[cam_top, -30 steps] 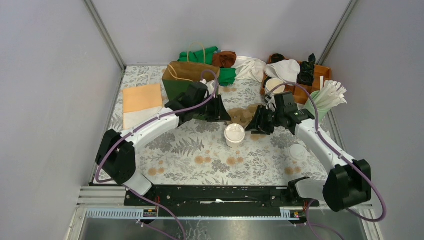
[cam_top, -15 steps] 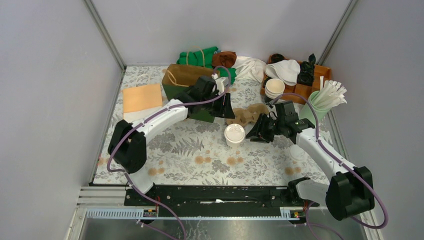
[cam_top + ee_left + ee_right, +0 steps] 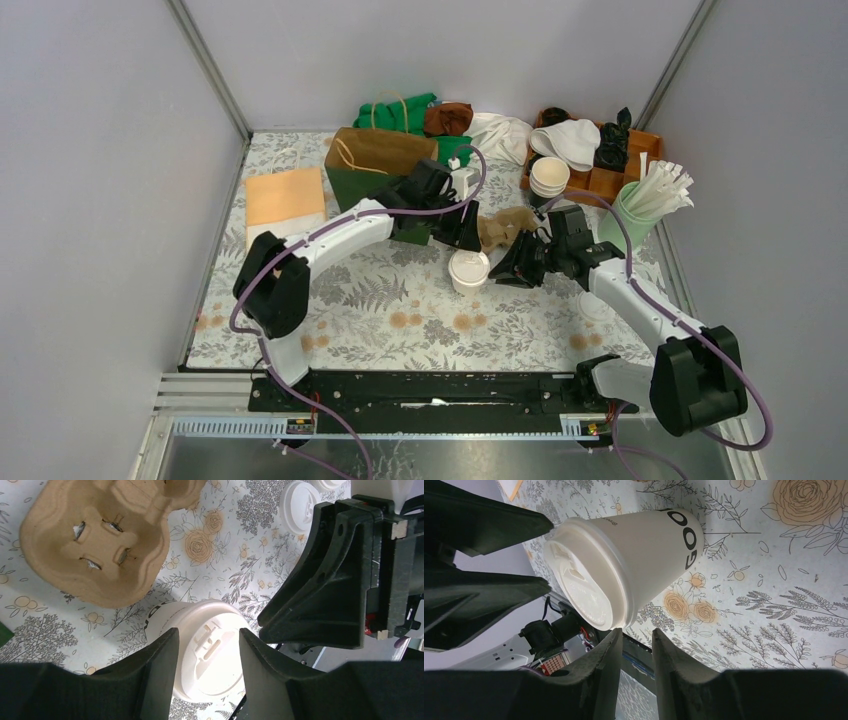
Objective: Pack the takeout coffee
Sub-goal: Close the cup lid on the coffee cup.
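The takeout coffee point(image 3: 468, 270) is a white paper cup with a white plastic lid, standing upright mid-table. In the left wrist view the takeout coffee point(image 3: 215, 652) lies just below my left gripper point(image 3: 207, 632), whose jaws stand open over the lid, narrower than its rim. From above, the left gripper point(image 3: 468, 240) hovers at the cup's far side. My right gripper point(image 3: 502, 270) is level with the cup on its right. Its wrist view shows the takeout coffee point(image 3: 634, 555) just ahead of the right gripper point(image 3: 636, 632), with a narrow empty gap between the fingers.
A brown pulp cup carrier point(image 3: 507, 226) lies just behind the cup; the same carrier point(image 3: 95, 545) shows beyond my left fingers. A green paper bag point(image 3: 375, 160) stands at the back left. Stacked lidless cups point(image 3: 549, 178), straws point(image 3: 655, 195) and a loose lid point(image 3: 597, 303) sit to the right.
My left arm has swung right over the cup while its jaws widened. My right gripper has edged left toward the cup and its gap has narrowed. The cup has stayed put.
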Robot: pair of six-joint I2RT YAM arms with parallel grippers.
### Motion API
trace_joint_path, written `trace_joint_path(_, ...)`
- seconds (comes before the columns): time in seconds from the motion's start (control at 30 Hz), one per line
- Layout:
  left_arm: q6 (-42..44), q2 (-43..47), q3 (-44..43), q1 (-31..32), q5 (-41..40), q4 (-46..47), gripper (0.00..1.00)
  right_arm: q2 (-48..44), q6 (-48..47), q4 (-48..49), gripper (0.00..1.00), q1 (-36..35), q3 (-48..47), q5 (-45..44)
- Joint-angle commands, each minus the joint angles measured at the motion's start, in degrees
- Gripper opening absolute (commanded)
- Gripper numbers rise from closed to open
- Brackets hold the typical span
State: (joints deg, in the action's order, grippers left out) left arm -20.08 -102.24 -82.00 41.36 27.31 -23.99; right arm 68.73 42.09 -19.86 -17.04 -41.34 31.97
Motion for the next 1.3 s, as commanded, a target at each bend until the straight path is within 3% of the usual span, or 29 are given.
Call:
trace_joint_path(0.0,1.79,-1.36,-2.96,0.21,2.13,1.18,0.51,0.67,1.24,2.37,0.35,-0.44,0.46,2.31)
trace_joint_path(0.6,0.87,-0.20,0.16,0.25,-1.43,0.53,0.42,3.07,1.85,4.24,0.28,-0.41,0.75,2.96)
trace_joint_path(1.27,-0.35,3.80,7.52,0.25,-4.26,4.06,0.41,5.17,-1.39,3.08,0.24,-0.45,1.30,1.99)
